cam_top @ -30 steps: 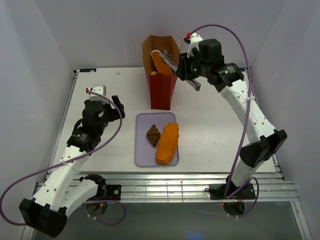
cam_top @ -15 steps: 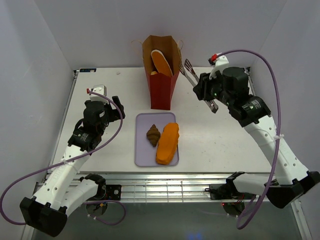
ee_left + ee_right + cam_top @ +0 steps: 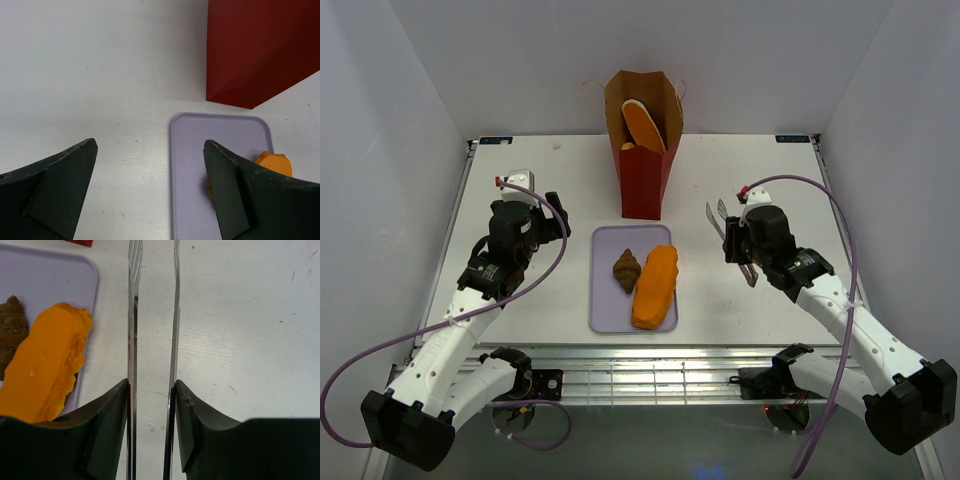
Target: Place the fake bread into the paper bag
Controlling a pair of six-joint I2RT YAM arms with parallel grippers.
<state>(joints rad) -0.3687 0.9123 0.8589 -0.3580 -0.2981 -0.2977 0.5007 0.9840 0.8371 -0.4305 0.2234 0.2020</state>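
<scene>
The paper bag [image 3: 643,140] stands upright at the back centre, brown above and red below, with an orange loaf [image 3: 644,125] inside it. A long orange loaf [image 3: 656,286] and a brown croissant [image 3: 626,269] lie on the lavender tray [image 3: 605,305]. My right gripper [image 3: 738,240] is shut on metal tongs [image 3: 717,215] to the right of the tray; the tong tips are apart and empty. In the right wrist view the tongs [image 3: 134,315] point past the loaf [image 3: 42,365]. My left gripper [image 3: 545,215] is open and empty, left of the tray.
The left wrist view shows the bag's red base [image 3: 260,50] and the tray's left edge [image 3: 200,165] ahead of the open jaws. The white table [image 3: 520,170] is bounded by grey walls at the back and sides.
My right arm has drawn the tongs back from the bag's mouth and lowered them over the table right of the tray. An orange loaf stays in the bag. The left arm has not moved.
</scene>
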